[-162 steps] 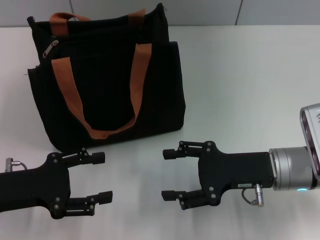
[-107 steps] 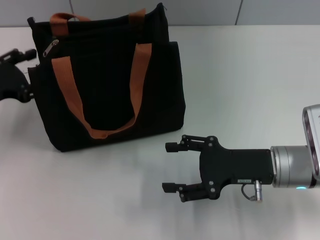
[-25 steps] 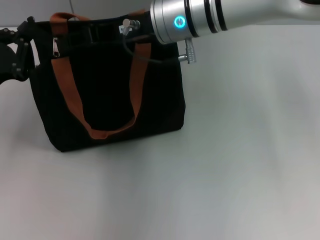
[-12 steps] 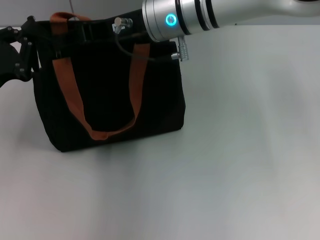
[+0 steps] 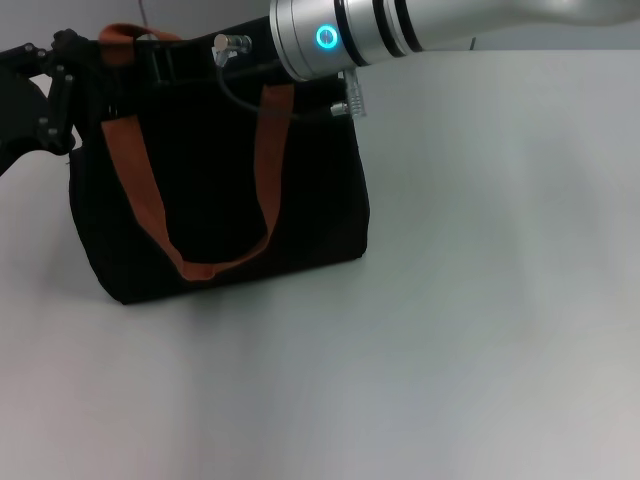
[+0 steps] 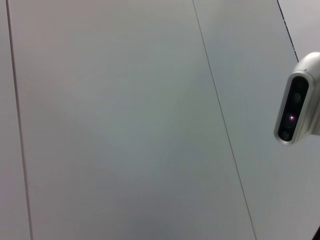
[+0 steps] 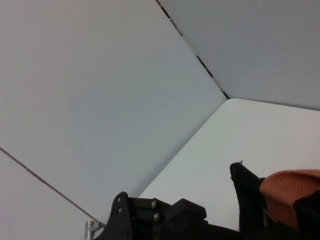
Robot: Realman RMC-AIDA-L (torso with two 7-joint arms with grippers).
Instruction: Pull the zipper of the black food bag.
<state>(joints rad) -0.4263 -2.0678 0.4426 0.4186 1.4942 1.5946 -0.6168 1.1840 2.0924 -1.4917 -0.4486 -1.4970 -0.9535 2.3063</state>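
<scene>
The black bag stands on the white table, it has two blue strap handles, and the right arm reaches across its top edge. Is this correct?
One detail is wrong: the strap handles are rust-orange, not blue, as the head view shows. The rest holds: the black bag stands on the white table, and the right arm reaches across its top edge.
</scene>
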